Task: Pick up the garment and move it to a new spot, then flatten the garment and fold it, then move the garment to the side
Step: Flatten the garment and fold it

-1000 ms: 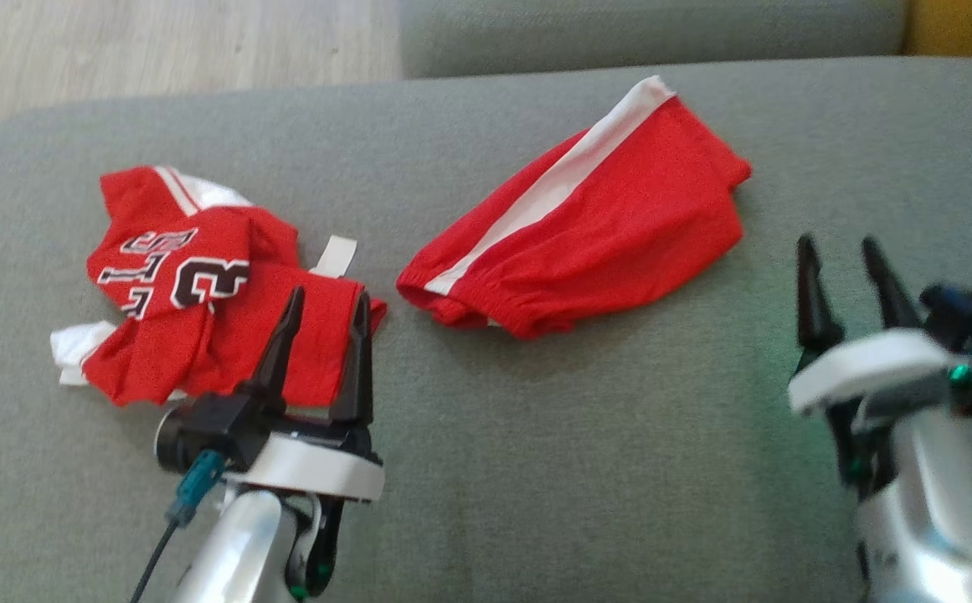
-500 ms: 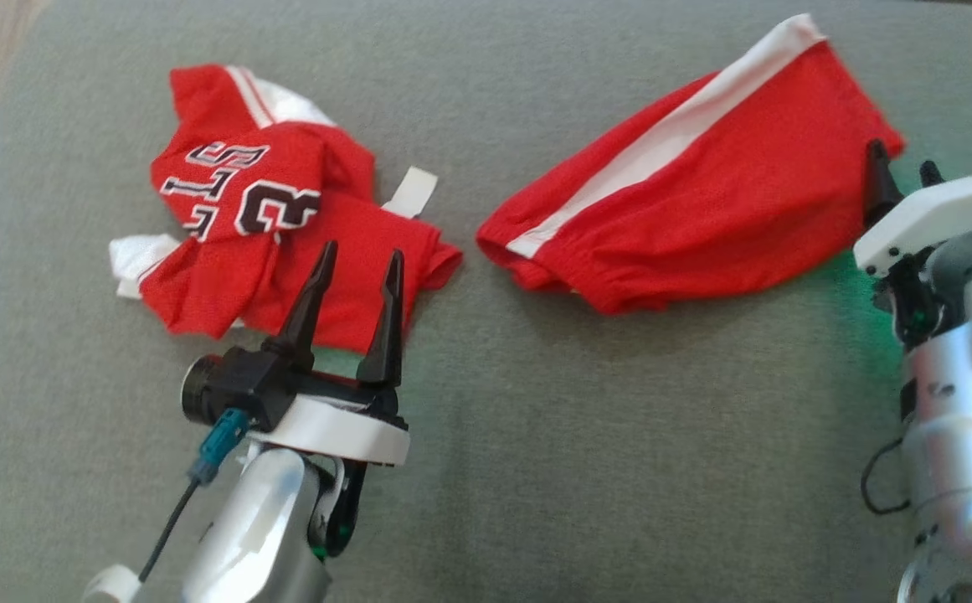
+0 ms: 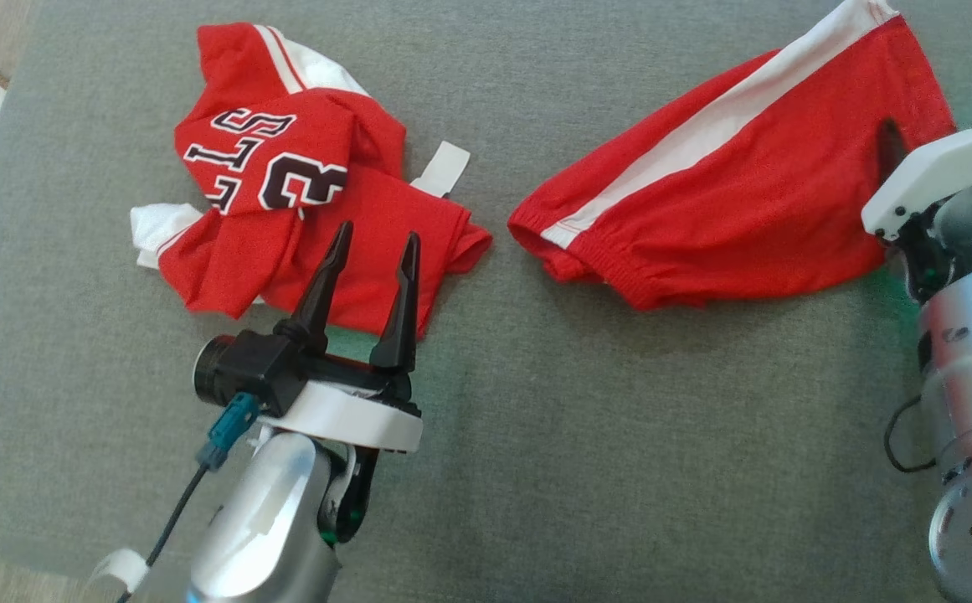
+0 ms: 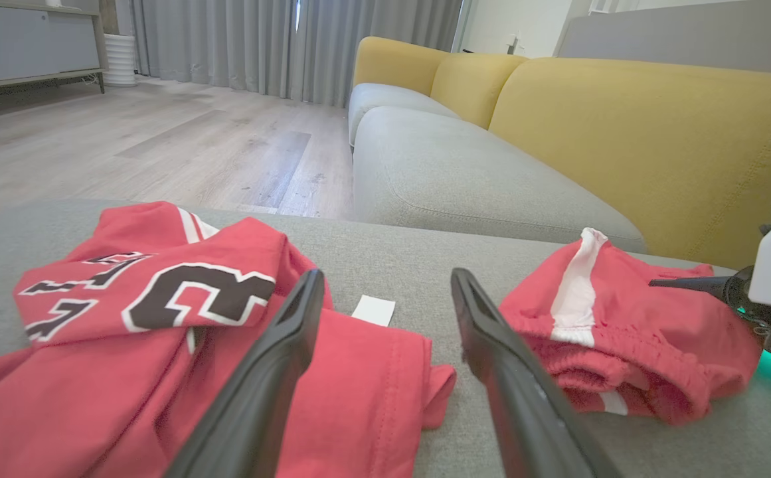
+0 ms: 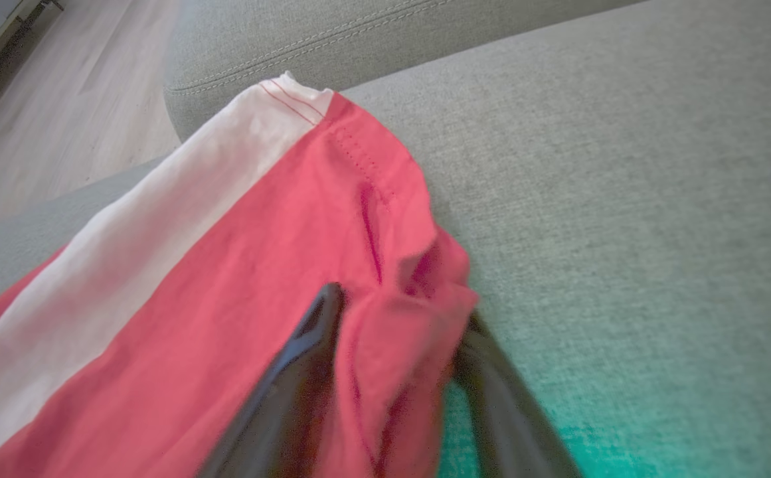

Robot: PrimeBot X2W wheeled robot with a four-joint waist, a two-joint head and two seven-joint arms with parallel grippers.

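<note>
The task is at its very beginning. The red shorts [image 3: 728, 193] lie crumpled at 2 o'clock of the head view on the grey cushion [image 3: 536, 435] — not lifted, not flattened, not folded. The right gripper [image 5: 398, 312] is at the 3 o'clock edge of the shorts. Its fingers are spread, with a ridge of red cloth between them, and as far as I can judge they do not pinch it yet. The left gripper [image 3: 377, 233] hovers at 7 o'clock with fingers wide apart and holding nothing, its tips over the near edge of a red jersey [image 3: 285, 167] at 10 o'clock. So all steps remain: the pick-up, the move to a new spot, the flattening, the fold, and the placing aside.
</note>
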